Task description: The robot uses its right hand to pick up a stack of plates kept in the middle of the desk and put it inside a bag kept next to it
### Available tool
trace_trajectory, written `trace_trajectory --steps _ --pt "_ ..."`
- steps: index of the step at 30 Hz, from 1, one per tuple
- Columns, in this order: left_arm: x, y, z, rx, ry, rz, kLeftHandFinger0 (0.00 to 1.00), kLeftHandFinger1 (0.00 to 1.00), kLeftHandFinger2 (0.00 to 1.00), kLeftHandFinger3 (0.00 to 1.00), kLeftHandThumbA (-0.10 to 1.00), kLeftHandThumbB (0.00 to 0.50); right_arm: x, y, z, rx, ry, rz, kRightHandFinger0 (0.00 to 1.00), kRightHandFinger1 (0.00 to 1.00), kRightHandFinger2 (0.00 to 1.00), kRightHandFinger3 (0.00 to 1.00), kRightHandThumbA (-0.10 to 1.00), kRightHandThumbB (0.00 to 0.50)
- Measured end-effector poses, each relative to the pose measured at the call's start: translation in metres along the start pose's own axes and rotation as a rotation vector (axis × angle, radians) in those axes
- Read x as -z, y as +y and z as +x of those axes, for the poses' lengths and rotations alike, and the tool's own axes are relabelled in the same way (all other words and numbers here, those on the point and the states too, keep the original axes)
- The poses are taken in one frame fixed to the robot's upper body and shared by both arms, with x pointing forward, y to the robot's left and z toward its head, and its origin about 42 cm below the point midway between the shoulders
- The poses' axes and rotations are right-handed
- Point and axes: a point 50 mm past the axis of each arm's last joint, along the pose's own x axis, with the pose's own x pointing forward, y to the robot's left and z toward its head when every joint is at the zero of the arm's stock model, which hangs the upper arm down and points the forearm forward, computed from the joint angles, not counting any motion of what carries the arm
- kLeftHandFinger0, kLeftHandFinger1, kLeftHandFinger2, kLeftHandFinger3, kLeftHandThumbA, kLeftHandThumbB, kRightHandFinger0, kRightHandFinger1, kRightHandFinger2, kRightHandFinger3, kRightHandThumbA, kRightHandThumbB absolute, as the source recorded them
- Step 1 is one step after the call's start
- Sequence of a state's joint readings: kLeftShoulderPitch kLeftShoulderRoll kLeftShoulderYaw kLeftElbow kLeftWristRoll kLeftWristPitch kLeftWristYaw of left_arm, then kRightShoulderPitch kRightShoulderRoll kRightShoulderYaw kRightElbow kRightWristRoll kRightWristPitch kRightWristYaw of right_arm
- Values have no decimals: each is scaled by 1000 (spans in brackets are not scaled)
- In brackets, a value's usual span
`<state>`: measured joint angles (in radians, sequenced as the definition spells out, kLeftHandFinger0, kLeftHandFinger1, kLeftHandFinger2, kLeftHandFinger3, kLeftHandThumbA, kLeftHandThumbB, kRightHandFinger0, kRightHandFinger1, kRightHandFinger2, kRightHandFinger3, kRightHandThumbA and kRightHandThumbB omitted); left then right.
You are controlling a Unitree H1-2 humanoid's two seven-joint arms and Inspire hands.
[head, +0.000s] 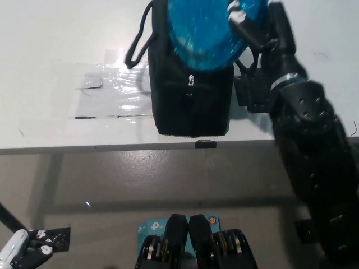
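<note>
Plates [205,33] — a blue stack, wrapped in something glossy — hung tilted directly above the open top of the black bag [193,98], their lower edge at its mouth. The right hand [247,25] clasped the stack at its right edge, just above the bag's right side. This looked like the insertion step; the next move would call for lowering the stack straight into the bag before letting go. Far below the bag, at the frame's lower left, the left hand [25,252] rested — whether open or closed, I could not tell.
</note>
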<state>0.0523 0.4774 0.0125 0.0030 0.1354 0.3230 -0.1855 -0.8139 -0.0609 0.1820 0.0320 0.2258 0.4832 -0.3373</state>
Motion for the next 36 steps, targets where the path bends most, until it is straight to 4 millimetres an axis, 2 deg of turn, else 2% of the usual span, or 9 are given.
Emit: trace_trajectory --steps 11,15,16,19,21,23,25,27,36 --pt "5 -4 -4 8 11 -6 661 664 769 799 -100 66 12 10 -6 29 -25 -189 0 0 53 15 -100 232" --pt "6 -5 -5 9 14 -5 649 654 751 791 -100 80 13 1 -5 50 -47 -297 0 0 60 0 -100 262" --pt "6 -5 -5 10 14 -5 637 644 741 784 -100 78 12 0 -5 53 -53 -319 0 7 218 48 -100 242" --pt "7 -6 -6 11 16 -6 640 651 748 805 -100 80 10 -1 0 44 -70 -397 0 0 172 4 -100 246" --pt "7 -6 -6 11 16 -7 641 652 749 808 -100 80 5 1 6 29 -89 -459 0 0 176 0 -100 256" --pt "7 -7 -6 12 17 -8 648 656 751 810 -100 76 -1 5 15 12 -104 -530 0 0 311 108 -100 236" --pt "8 -7 -6 13 18 -8 649 655 749 805 -100 83 -6 7 27 -1 -107 -594 0 14 375 83 -100 216" --pt "7 -8 -6 14 18 -6 641 651 740 796 -100 88 -13 9 36 -11 -109 -640 0 0 341 113 -100 271" --pt "7 -11 -6 24 18 -2 641 648 753 782 -100 88 -39 39 71 -61 -99 -751 0 2 368 193 -100 298"
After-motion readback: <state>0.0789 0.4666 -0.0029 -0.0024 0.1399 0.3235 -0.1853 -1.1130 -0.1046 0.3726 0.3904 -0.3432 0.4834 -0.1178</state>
